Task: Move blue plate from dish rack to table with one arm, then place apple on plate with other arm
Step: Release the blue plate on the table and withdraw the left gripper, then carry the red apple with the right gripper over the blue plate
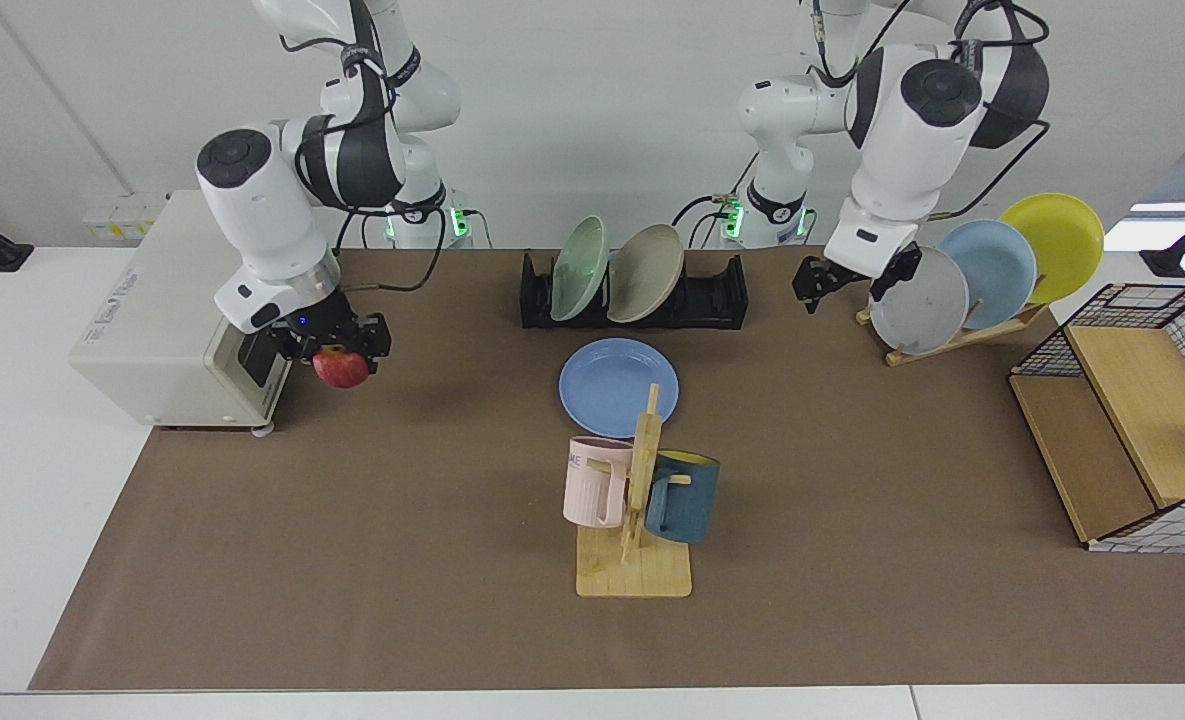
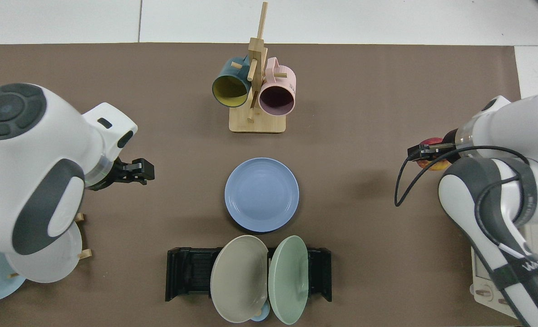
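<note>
The right gripper (image 1: pixel 344 352), left of centre in the facing view, has its jaws pinching the apple (image 1: pixel 341 368) above the surface (image 1: pixel 352 560). The left gripper (image 1: pixel 845 279), upper right, hangs with jaws spread. The blue plate (image 1: pixel 614 384) lies flat mid-frame, before the dish rack (image 1: pixel 712 300).

The round, matte periwinkle-blue plate (image 1: pixel 618 386) lies flat, face up, on the brown mat of the large white table (image 1: pixel 12 480), just in front of the long, low black slotted dish rack (image 1: pixel 707 298) at the far middle. The small red apple with yellow patches (image 1: pixel 341 368) hangs above the mat at the left, clamped in the right end effector (image 1: pixel 337 345), well apart from the plate.
</note>
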Tool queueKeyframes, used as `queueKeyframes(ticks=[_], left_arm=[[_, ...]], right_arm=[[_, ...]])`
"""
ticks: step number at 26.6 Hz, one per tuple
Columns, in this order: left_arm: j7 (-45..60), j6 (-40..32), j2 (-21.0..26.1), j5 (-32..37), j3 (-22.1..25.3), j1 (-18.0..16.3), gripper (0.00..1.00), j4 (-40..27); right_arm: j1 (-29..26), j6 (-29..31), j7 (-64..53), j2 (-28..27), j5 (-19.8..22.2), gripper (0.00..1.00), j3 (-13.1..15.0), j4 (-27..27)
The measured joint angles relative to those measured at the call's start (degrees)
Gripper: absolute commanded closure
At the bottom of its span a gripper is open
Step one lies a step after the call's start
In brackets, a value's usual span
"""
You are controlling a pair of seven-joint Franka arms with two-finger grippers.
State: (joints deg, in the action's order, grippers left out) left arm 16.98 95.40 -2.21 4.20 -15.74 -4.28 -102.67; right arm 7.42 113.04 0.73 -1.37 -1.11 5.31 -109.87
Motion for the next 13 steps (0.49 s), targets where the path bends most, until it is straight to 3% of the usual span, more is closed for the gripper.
queueKeyframes(ticks=[8, 13], left_arm=[[-12.58, -1.83, -5.43, -0.79, 8.97, 0.05, 0.00, 0.32], [-14.56, -1.88, -5.84, -1.12, 9.97, 0.12, 0.00, 0.25]], right_arm=[[4.21, -5.00, 7.70, 1.90, 0.00, 1.00, -0.41, 2.73], [10.57, -5.00, 17.56, 1.59, 0.01, 1.00, -0.56, 2.78]])
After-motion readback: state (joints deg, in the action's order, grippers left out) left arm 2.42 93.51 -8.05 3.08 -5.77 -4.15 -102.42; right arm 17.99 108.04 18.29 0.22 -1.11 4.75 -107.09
